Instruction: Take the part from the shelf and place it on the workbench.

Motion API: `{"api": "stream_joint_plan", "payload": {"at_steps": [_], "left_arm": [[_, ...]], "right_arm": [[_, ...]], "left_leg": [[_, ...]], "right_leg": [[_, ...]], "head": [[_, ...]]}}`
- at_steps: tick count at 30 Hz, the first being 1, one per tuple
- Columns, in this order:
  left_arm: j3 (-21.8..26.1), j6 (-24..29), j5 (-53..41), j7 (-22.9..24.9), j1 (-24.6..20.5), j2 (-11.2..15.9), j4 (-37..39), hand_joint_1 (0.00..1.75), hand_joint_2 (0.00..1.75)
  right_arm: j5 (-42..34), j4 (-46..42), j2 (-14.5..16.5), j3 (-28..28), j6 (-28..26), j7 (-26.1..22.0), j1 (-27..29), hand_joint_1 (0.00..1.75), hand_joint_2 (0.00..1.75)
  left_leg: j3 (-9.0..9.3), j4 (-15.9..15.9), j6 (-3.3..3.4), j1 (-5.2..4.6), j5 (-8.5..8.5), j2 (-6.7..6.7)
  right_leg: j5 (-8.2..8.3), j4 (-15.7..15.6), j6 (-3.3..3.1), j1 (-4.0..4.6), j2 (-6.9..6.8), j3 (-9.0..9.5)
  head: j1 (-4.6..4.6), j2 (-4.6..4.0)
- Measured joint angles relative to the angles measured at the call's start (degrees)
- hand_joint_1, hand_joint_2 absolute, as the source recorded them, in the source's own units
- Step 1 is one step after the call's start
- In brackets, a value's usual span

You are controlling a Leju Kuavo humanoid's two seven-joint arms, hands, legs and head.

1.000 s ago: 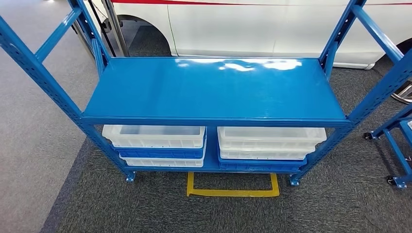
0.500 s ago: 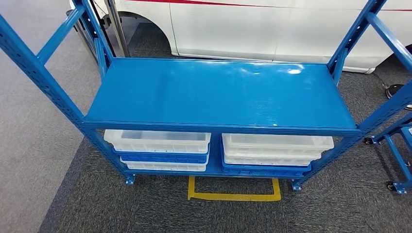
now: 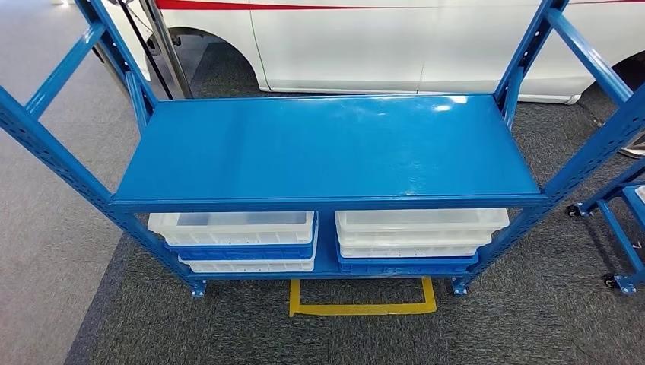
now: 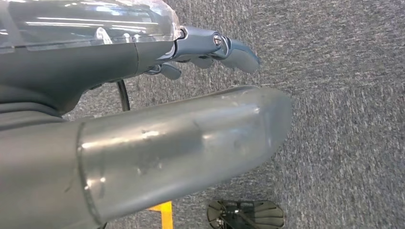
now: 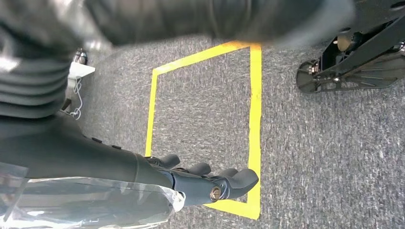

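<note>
While the blue shelf stands on grey carpet before a white vehicle, its top board lies bare and glossy. Beneath it sit stacked white and blue bins, with yellow floor tape in front. Both hands hang over the carpet, left hand and right hand, fingers loosely apart, holding nothing. Where the part lies cannot be told.

One shelf rack — two tray stacks.
</note>
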Motion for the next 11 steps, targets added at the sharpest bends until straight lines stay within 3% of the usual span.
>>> {"api": "stream_joint_plan", "payload": {"at_steps": [5, 7, 9, 11], "left_arm": [[0.0, 0.1, 0.0, 0.4, 0.0, 0.0, 0.0, 0.00, 0.00], [0.0, 0.1, 0.0, 0.5, 0.0, 0.0, 0.0, 0.00, 0.87], [0.0, 0.5, 0.0, 0.8, 0.0, 0.0, 0.0, 0.00, 1.75], [0.0, 0.9, 0.0, 1.1, 0.0, 0.0, 0.0, 0.00, 1.75]], "right_arm": [[0.0, 0.0, 0.0, 0.0, 0.1, 0.1, 0.0, 0.00, 0.00], [0.0, 0.0, 0.0, 0.0, 0.1, 0.1, 0.0, 0.00, 0.00], [0.0, 0.0, 0.0, 0.0, 0.2, 0.2, 0.0, 0.00, 0.87], [0.1, 0.0, 0.0, 0.0, 0.3, 0.3, 0.0, 0.00, 1.75]], "left_leg": [[0.03, -0.1, -0.42, 0.00, -0.13, 0.00], [0.06, -0.1, -0.52, 0.00, -0.19, 0.00], [0.09, -0.1, -0.58, 0.00, -0.23, 0.00], [0.11, 0.0, -0.61, -0.01, -0.25, 0.00]], "right_leg": [[-0.18, 0.0, -0.06, 0.01, 0.00, 0.04], [-0.24, 0.0, -0.02, 0.00, 0.00, 0.06], [-0.28, 0.0, 0.03, -0.02, 0.00, 0.09], [-0.29, 0.0, 0.05, -0.04, 0.00, 0.12]], "head": [[0.01, 0.01], [0.01, 0.01], [0.01, 0.01], [0.01, 0.01]]}}
